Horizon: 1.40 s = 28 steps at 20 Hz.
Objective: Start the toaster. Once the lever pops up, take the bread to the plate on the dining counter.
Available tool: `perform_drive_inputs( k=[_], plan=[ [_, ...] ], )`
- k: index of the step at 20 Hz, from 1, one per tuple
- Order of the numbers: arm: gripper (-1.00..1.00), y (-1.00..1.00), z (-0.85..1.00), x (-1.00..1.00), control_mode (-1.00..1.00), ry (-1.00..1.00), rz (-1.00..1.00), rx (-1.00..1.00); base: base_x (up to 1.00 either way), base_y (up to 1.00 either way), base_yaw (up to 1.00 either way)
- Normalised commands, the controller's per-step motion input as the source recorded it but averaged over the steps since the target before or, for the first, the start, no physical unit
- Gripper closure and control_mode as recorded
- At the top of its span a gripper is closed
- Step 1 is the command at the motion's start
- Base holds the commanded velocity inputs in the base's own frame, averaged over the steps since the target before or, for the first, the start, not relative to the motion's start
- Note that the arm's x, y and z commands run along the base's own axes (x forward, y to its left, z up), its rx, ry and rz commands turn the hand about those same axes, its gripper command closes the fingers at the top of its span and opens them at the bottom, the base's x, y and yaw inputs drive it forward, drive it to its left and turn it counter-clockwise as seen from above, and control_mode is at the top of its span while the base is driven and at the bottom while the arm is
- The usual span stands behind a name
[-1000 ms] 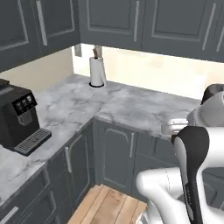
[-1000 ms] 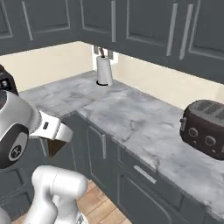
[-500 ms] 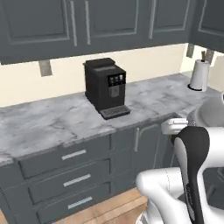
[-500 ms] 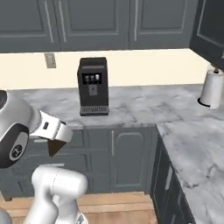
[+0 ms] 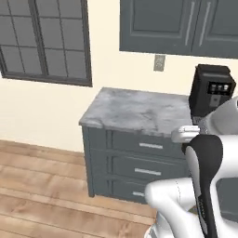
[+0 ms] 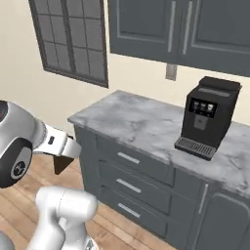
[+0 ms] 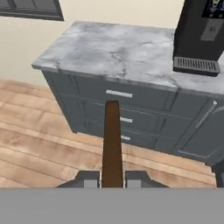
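The flat dark brown slice of bread [image 7: 112, 144] is standing edge-on in the lower centre of the hand view, rising straight up from between the two dark finger tips of the gripper [image 7: 112, 179], whose jaws are clenching it from both sides. Behind it, the grey-white veined marble worktop [image 6: 146, 124] is ending in a free corner at centre-left of the right base view, with open wooden plank floor [image 5: 37, 186] spreading across the lower left of the left base view. A tall black coffee machine [image 6: 209, 117] is sitting on that worktop at right, under dark grey wall cabinets [image 6: 180, 29], beside a dark-framed gridded window [image 5: 44, 39] in the cream wall at upper left.
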Motion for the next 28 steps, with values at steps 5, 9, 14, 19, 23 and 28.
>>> perform_drive_inputs(
  k=[5, 9, 14, 19, 23, 28],
  plan=[
    [1.00, 0.00, 0.00, 0.00, 1.00, 0.00, 0.00, 0.00, 0.00, 0.00, 1.00],
    [1.00, 0.00, 0.00, 0.00, 1.00, 0.00, 0.00, 0.00, 0.02, 0.00, 1.00],
    [1.00, 0.00, 0.00, 0.00, 1.00, 0.00, 0.00, 0.00, 0.30, 0.00, 0.90],
    [1.00, 0.00, 0.00, 0.00, 1.00, 0.00, 0.00, 0.00, 0.44, 0.00, 0.84],
    [1.00, 0.00, 0.00, 0.00, 1.00, 0.00, 0.00, 0.00, 0.50, 0.00, 0.71],
    [1.00, 0.00, 0.00, 0.00, 1.00, 0.00, 0.00, 0.00, 0.67, 0.08, 0.23]
  ],
)
